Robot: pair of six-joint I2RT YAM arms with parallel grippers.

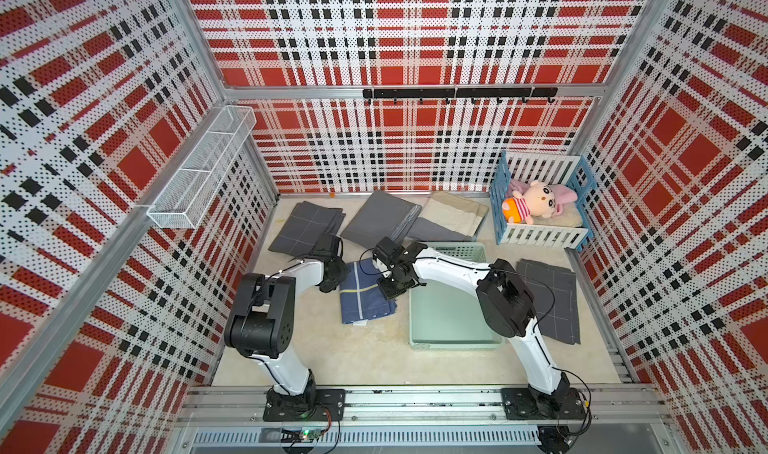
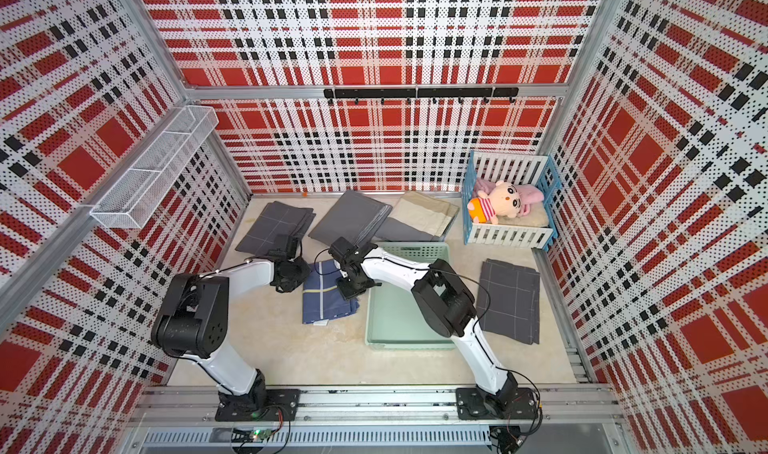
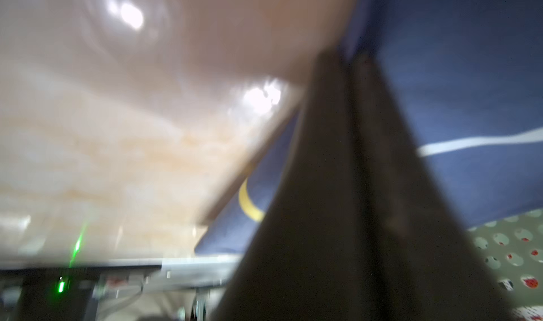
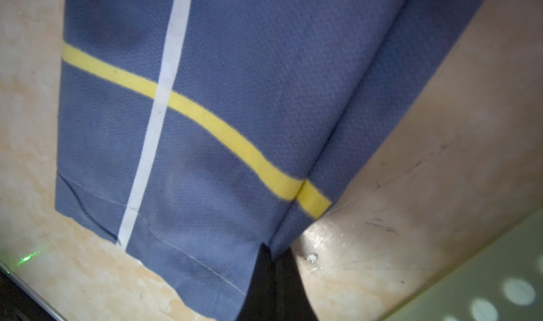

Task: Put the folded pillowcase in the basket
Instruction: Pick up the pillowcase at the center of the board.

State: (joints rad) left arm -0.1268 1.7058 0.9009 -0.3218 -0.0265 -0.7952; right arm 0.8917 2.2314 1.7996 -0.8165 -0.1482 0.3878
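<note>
The folded pillowcase [image 1: 365,296] [image 2: 328,296] is blue with a yellow and a white stripe; it lies on the table just left of the basket [image 1: 451,340] [image 2: 405,340], a shallow mint-green crate with nothing in it. At the cloth's left edge, my left gripper [image 1: 343,277] [image 3: 348,58] is shut on the pillowcase [image 3: 455,99]; that wrist view is blurred. On the side toward the basket, my right gripper [image 1: 388,292] [image 4: 273,253] is shut on a fold of the pillowcase [image 4: 235,84]. The basket's perforated wall [image 3: 514,246] [image 4: 484,290] shows in both wrist views.
Grey folded cloths [image 1: 307,227] [image 1: 380,217] and a beige one [image 1: 455,215] lie at the back, another grey one [image 1: 548,302] right of the basket. A blue-and-white toy crib [image 1: 540,236] with a plush doll stands at the back right. A white wire shelf basket [image 1: 203,169] hangs on the left wall.
</note>
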